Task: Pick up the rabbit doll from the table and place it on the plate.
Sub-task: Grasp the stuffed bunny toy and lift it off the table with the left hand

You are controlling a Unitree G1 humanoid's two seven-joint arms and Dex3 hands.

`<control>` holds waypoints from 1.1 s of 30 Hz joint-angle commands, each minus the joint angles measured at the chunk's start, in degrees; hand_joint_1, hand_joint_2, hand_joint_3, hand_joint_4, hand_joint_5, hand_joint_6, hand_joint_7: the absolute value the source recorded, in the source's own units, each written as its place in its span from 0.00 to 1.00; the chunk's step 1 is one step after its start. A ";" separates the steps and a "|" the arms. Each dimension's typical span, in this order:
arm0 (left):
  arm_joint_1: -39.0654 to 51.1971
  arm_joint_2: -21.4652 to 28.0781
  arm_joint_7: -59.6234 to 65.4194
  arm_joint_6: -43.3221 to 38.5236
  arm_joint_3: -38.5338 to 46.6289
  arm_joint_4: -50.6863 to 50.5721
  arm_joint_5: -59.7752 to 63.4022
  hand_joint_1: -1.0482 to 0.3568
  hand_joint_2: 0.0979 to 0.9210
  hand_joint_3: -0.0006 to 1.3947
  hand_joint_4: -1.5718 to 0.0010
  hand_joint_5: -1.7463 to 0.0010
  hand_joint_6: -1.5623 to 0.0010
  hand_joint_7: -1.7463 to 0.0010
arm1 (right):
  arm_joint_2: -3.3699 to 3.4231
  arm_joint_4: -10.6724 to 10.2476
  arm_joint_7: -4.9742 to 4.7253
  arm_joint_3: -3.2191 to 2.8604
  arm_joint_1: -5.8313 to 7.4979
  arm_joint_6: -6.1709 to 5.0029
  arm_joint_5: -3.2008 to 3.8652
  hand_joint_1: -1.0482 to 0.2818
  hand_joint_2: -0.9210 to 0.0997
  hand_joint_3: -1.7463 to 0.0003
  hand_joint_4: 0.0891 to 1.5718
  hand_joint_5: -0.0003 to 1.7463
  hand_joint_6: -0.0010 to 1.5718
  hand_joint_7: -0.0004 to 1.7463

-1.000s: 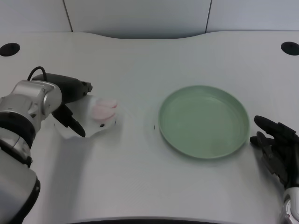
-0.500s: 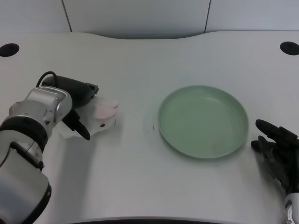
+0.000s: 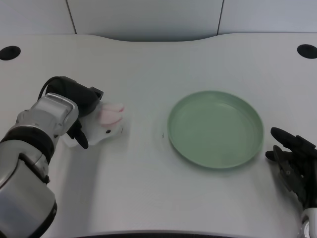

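Near the left edge of the white tabletop (image 3: 148, 188), the black left hand (image 3: 81, 111) is still spread open over the small white plush rabbit doll (image 3: 105, 124) with pink ears, which still lies on the table, to the left of the round green plate (image 3: 255, 121).

rabbit doll (image 3: 106, 126): soft plush, looks like fuzzy white cloth, with matt pink ear patches
plate (image 3: 216, 129): smooth pale green, probably plastic, has a soft satin sheen
table (image 3: 148, 74): smooth white top, pretty matt, only faint light spots
left hand (image 3: 81, 106): black, looks like matt plastic or rubber
left forearm (image 3: 42, 124): brushed silver metal look, semi-gloss, with a black band
back wall panels (image 3: 148, 15): plain white, smooth and matt
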 commanded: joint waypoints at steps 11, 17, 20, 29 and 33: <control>2.23 0.42 6.52 -0.08 -0.51 0.35 0.23 0.28 0.80 0.00 0.93 0.44 0.66 0.93 | -0.56 0.11 2.52 -1.15 1.45 -2.45 2.06 0.53 0.00 0.81 0.35 0.52 0.56 0.01; 2.97 0.90 10.47 -1.15 1.23 0.43 -1.44 0.46 0.79 0.00 0.83 0.45 0.58 0.86 | -0.31 0.26 1.72 -1.47 1.13 -1.58 2.10 0.54 0.00 0.82 0.36 0.53 0.57 0.01; 3.09 1.17 12.92 -1.69 0.91 0.41 -0.71 0.46 0.84 0.01 0.70 0.38 0.52 0.85 | -0.09 0.43 2.13 -1.74 1.18 -1.94 2.48 0.55 0.00 0.83 0.36 0.52 0.57 0.01; 3.21 0.85 13.21 -1.00 3.28 0.56 -2.66 0.48 0.91 0.00 0.57 0.08 0.48 0.48 | 0.22 0.38 1.15 -1.56 1.15 -1.55 2.49 0.56 0.00 0.83 0.35 0.52 0.56 0.01; 3.33 1.07 12.61 -1.85 6.52 0.39 -5.83 0.52 0.98 0.07 0.63 0.31 0.53 0.58 | -0.14 0.81 1.13 -1.30 0.79 -1.50 2.36 0.56 0.00 0.83 0.35 0.52 0.56 0.01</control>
